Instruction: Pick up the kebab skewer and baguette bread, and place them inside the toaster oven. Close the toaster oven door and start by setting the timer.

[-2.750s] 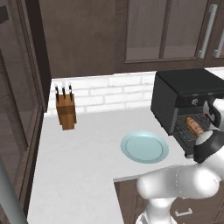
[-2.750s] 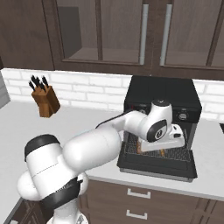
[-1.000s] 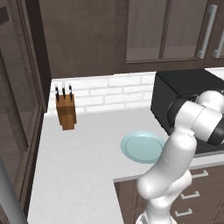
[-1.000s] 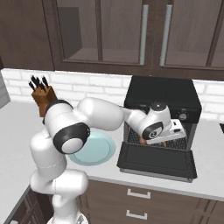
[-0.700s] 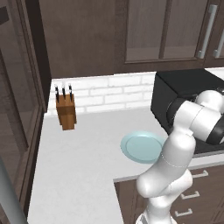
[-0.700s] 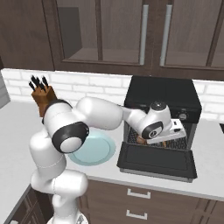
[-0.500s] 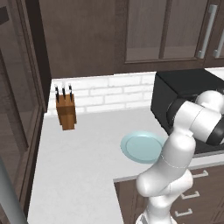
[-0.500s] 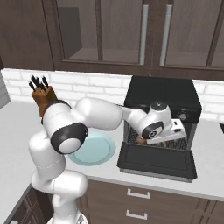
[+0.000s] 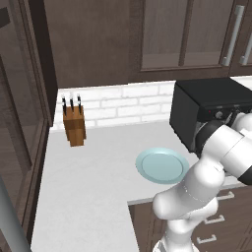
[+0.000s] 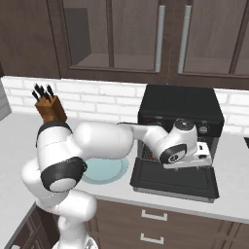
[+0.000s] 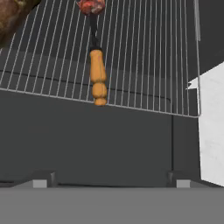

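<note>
Gripper (image 10: 203, 154): I read it as released, jaws spread wide and nothing between them; it sits at the mouth of the toaster oven, above the lowered door.
Kebab skewer (image 11: 97, 70): lying on the wire rack inside the oven. In the hand view I see its orange handle pointing toward the rack's front edge and one reddish meat chunk at the top of the picture. It lies free of the gripper.
Baguette bread (image 11: 13, 17): brown crust at the upper left corner of the hand view, also on the rack, beside the skewer but apart from it.
Wire rack (image 11: 148, 65): thin metal bars running front to back, front bar just past the skewer handle.
Toaster oven (image 10: 179, 109): black box on the desk against the brick wall, knob panel along the top front.
Toaster oven door (image 10: 175, 179): dropped open, lying flat toward me.
Plate (image 9: 162, 165): pale blue, on the desk just left of the oven.
Knife block (image 9: 74, 125): wooden, near the back wall, well apart from the oven.
Desk (image 9: 93, 187): light grey top.
</note>
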You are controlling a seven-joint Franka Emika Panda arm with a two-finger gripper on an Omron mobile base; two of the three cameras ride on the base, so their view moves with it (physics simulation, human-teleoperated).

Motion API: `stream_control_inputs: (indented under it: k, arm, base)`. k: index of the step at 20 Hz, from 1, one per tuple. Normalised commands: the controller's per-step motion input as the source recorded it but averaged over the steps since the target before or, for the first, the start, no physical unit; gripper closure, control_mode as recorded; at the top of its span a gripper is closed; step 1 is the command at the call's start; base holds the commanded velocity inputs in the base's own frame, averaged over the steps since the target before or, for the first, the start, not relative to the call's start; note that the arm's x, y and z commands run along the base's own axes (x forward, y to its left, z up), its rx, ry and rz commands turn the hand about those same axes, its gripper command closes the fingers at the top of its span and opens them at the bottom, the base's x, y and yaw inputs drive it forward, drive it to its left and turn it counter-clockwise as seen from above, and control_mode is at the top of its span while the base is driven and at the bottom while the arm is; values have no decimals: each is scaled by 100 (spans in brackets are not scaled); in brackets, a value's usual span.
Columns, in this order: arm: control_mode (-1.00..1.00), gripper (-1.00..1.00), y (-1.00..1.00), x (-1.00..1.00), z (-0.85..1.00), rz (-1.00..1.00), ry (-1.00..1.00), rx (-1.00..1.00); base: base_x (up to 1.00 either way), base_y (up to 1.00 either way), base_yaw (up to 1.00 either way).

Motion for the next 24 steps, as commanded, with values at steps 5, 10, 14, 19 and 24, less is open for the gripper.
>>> stream_control_inputs:
  k: [5,10,14,19,24]
  arm:
    - [-100,-100,70,-44,-5,-27,0,8]
    - [-100,-100,32,-12,-1,-41,0,13]
    - [-100,-100,4,-16,-16,-41,0,12]
    - [-100,-100,0,12,-24,-26,-1,4]
    - [-100,-100,0,52,-10,-15,-1,1]
  base:
    - [0,0,0]
    - [0,0,0]
    - [0,0,0]
    - [0,0,0]
    - [0,0,0]
